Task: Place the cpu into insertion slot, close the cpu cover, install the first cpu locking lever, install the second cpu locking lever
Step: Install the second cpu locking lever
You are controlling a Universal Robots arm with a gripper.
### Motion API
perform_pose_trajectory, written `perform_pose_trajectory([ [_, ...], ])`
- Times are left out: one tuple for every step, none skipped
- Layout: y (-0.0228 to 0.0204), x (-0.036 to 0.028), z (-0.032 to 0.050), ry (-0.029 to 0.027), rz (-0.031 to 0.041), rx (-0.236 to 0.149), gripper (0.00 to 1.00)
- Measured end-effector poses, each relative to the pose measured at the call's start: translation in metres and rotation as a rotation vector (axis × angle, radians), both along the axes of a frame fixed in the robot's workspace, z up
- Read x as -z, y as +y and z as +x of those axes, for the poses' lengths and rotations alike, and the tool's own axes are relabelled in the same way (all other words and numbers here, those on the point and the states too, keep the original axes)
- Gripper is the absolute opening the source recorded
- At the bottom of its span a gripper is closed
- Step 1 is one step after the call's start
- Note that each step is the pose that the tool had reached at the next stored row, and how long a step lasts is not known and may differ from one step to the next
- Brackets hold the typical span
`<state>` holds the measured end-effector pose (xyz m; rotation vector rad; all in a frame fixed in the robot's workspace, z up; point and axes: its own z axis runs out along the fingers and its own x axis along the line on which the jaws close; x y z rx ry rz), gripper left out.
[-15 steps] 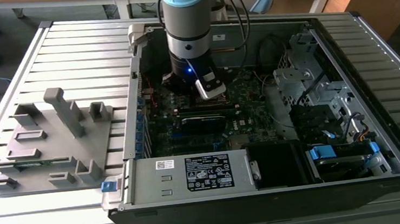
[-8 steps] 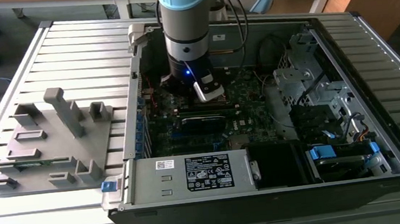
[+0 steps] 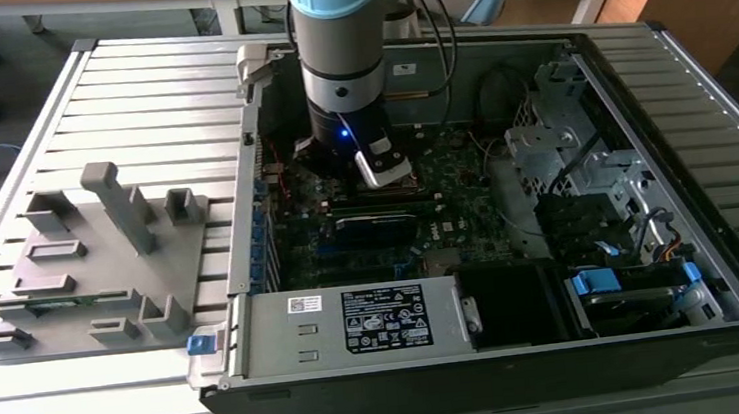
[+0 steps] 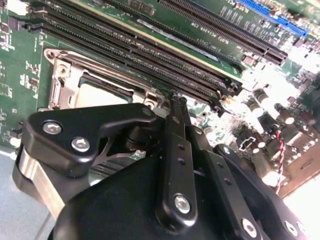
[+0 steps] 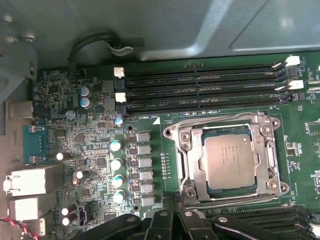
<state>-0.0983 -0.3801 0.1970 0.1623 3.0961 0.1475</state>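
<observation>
— Where's the cpu (image 5: 229,162)?
— Seated in the insertion slot (image 5: 187,172), cpu cover (image 5: 270,145) down around it. The pincer (image 4: 176,97), pinched shut and empty, should press squarely by the lever.

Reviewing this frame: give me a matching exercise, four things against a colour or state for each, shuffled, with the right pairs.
Things:
1. cpu
2. cpu cover
3. gripper
4. memory slots

Colour or state:
A. long, narrow, black, beside the socket
B. dull silver-grey top, seated in the insertion slot
C. fingers together, holding nothing, close above the board near the socket
D. silvery frame lying down around the chip

Pairs: 1-B, 2-D, 3-C, 4-A
</observation>
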Motion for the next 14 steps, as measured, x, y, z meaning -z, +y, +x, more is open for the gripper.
perform_pose_trajectory([
  [-0.0002,0.0001,0.0,-0.0001,0.0002,0.0,0.11],
  [-0.0007,0.0,-0.0001,-0.0001,0.0001,0.0,0.11],
  [-0.0016,0.0,0.0,-0.0004,0.0001,0.0,0.11],
  [-0.0025,0.0001,0.0,-0.0008,0.0001,0.0,0.11],
  [-0.0033,0.0001,0.0,-0.0011,0.0001,0.0,0.11],
  [-0.0038,0.0001,-0.0002,-0.0014,0.0001,0.0,0.11],
  [-0.0041,0.0,-0.0002,-0.0016,0.0,0.0,0.11],
  [-0.0043,0.0001,-0.0002,-0.0018,0.0001,0.0,0.11],
  [-0.0044,0.0001,-0.0001,-0.0018,0.0,0.0,0.11],
  [-0.0044,0.0001,-0.0001,-0.0019,0.0,0.0,0.11],
  [-0.0044,0.0,-0.0001,-0.0019,0.0,0.0,0.11],
  [-0.0045,-0.0006,-0.0002,-0.0018,-0.0002,0.0,0.11],
  [-0.0045,-0.0017,-0.0002,-0.0018,-0.0002,0.0,0.11],
  [-0.0045,-0.0033,-0.0002,-0.0019,-0.0001,0.0,0.11],
])
